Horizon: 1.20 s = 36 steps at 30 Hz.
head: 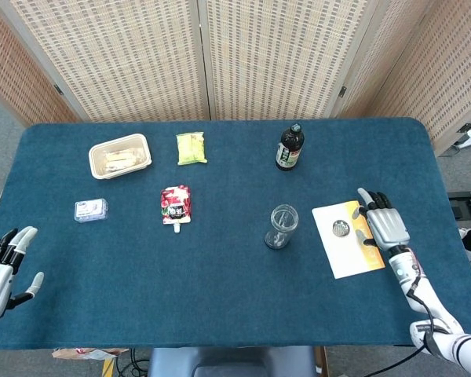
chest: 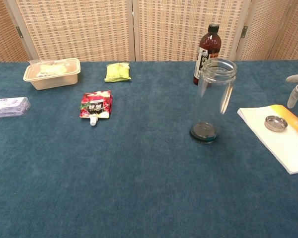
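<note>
Right hand spread empty over the white-yellow booklet.
Left hand was open too; the dark bottle label was unreadable.

Metal lid on booklet, jar left of it, bottle behind jar

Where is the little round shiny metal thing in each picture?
Head view: the small round silver metal strainer lies on the white and yellow booklet, right of centre, just left of the right hand.
Chest view: the strainer is at the right edge, on the same booklet, with fingertips of the right hand just behind it.
Shared landmark: the clear empty glass jar stands to its left in both.
</note>
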Each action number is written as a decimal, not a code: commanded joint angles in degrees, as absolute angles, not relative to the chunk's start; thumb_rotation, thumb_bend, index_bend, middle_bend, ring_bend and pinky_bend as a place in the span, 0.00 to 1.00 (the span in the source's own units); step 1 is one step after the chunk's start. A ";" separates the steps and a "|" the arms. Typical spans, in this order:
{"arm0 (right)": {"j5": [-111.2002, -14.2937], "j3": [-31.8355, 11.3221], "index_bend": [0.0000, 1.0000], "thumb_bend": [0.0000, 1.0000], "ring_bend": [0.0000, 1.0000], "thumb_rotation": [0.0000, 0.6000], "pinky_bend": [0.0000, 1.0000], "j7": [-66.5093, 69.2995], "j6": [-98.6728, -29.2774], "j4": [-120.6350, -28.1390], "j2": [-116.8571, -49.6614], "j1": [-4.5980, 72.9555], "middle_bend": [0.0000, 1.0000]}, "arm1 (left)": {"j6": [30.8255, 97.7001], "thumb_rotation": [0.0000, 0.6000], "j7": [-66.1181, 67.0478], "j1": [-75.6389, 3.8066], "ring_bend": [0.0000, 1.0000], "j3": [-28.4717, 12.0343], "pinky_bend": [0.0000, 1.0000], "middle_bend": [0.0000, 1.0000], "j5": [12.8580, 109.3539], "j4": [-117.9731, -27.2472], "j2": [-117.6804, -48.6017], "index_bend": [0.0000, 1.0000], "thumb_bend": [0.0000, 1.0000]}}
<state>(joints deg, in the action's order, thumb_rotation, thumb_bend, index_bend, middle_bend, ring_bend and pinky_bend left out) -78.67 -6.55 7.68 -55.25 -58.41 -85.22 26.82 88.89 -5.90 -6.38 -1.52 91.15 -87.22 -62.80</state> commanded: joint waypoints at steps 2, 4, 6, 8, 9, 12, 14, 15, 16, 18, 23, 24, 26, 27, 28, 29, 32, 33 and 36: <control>-78.73 -6.35 0.43 0.40 0.00 1.00 0.00 7.66 -54.68 -57.33 -86.38 27.45 0.02 | 89.10 1.00 -6.33 -6.25 0.00 -1.53 0.10 0.09 91.22 -87.21 -62.63 0.00 0.35; -78.69 -6.36 0.44 0.40 0.00 1.00 0.00 7.77 -54.40 -56.85 -86.88 27.76 0.02 | 89.19 1.00 -6.66 -6.19 0.00 -1.52 0.10 0.09 91.27 -87.20 -62.52 0.00 0.35; -78.65 -6.37 0.45 0.40 0.00 1.00 0.00 7.86 -54.17 -56.42 -87.30 28.03 0.02 | 89.23 1.00 -6.89 -6.17 0.00 -1.51 0.10 0.09 91.32 -87.14 -62.42 0.00 0.35; -78.63 -6.34 0.46 0.40 0.00 1.00 0.00 7.85 -53.97 -56.11 -87.60 28.25 0.02 | 89.27 1.00 -7.17 -6.15 0.00 -1.53 0.10 0.09 91.32 -87.06 -62.37 0.00 0.35; -78.64 -6.33 0.46 0.40 0.00 1.00 0.00 7.83 -53.90 -55.99 -87.74 28.35 0.02 | 89.28 1.00 -7.30 -6.13 0.00 -1.55 0.10 0.09 91.28 -87.02 -62.34 0.00 0.35; -78.65 -6.27 0.47 0.40 0.00 1.00 0.00 7.73 -53.81 -55.66 -88.15 28.62 0.02 | 89.30 1.00 -7.81 -6.07 0.00 -1.59 0.10 0.09 91.19 -86.88 -62.19 0.00 0.35; -78.63 -6.21 0.47 0.40 0.00 1.00 0.00 7.66 -53.71 -55.44 -88.34 28.73 0.02 | 89.32 1.00 -8.01 -6.05 0.00 -1.60 0.10 0.09 91.19 -86.85 -62.13 0.00 0.35; -78.59 -6.18 0.47 0.41 0.00 1.00 0.00 7.67 -53.58 -55.31 -88.47 28.81 0.02 | 89.33 1.00 -8.13 -6.03 0.00 -1.58 0.10 0.09 91.20 -86.85 -62.09 0.00 0.35; -78.55 -6.17 0.47 0.41 0.00 1.00 0.00 7.71 -53.46 -55.20 -88.59 28.88 0.02 | 89.33 1.00 -8.23 -6.03 0.00 -1.56 0.10 0.09 91.25 -86.84 -62.07 0.00 0.35; -78.56 -6.07 0.48 0.41 0.00 1.00 0.00 7.70 -53.24 -54.85 -88.89 29.05 0.02 | 89.35 1.00 -8.45 -6.01 0.00 -1.56 0.10 0.09 91.28 -86.81 -62.01 0.00 0.35; -78.71 -5.76 0.48 0.41 0.00 1.00 0.00 7.80 -52.92 -54.12 -89.64 29.34 0.02 | 89.46 1.00 -9.06 -5.95 0.00 -1.64 0.10 0.09 91.21 -86.69 -61.89 0.00 0.35; -78.72 -5.70 0.49 0.41 0.00 1.00 0.00 7.82 -52.86 -54.01 -89.75 29.36 0.02 | 89.49 1.00 -9.17 -5.94 0.00 -1.65 0.10 0.09 91.24 -86.66 -61.87 0.00 0.35; -78.75 -5.61 0.49 0.41 0.00 1.00 0.00 7.89 -52.79 -53.80 -89.95 29.41 0.03 | 89.50 1.00 -9.39 -5.94 0.00 -1.63 0.10 0.09 91.31 -86.62 -61.82 0.00 0.35; -78.78 -5.55 0.49 0.41 0.00 1.00 0.00 7.91 -52.79 -53.65 -90.10 29.43 0.03 | 89.51 1.00 -9.58 -5.95 0.00 -1.61 0.10 0.09 91.37 -86.57 -61.79 0.00 0.35; -78.81 -5.49 0.50 0.42 0.00 1.00 0.00 7.93 -52.76 -53.56 -90.19 29.44 0.03 | 89.52 1.00 -9.71 -5.94 0.00 -1.60 0.10 0.09 91.40 -86.52 -61.77 0.00 0.35; -78.84 -5.45 0.50 0.42 0.00 1.00 0.00 7.89 -52.77 -53.45 -90.28 29.47 0.03 | 89.53 1.00 -9.81 -5.94 0.00 -1.62 0.10 0.09 91.40 -86.47 -61.76 0.00 0.35; -78.82 -5.41 0.52 0.42 0.00 1.00 0.00 7.85 -52.68 -53.21 -90.50 29.58 0.04 | 89.54 1.00 -10.15 -5.93 0.00 -1.62 0.10 0.09 91.42 -86.36 -61.71 0.00 0.35; -78.82 -5.40 0.53 0.42 0.00 1.00 0.00 7.81 -52.66 -53.14 -90.53 29.61 0.04 | 89.56 1.00 -10.23 -5.92 0.00 -1.60 0.10 0.09 91.44 -86.32 -61.71 0.00 0.35; -78.78 -5.34 0.55 0.43 0.00 1.00 0.00 7.73 -52.50 -52.99 -90.56 29.71 0.05 | 89.63 1.00 -10.47 -5.90 0.00 -1.57 0.10 0.09 91.57 -86.14 -61.71 0.00 0.35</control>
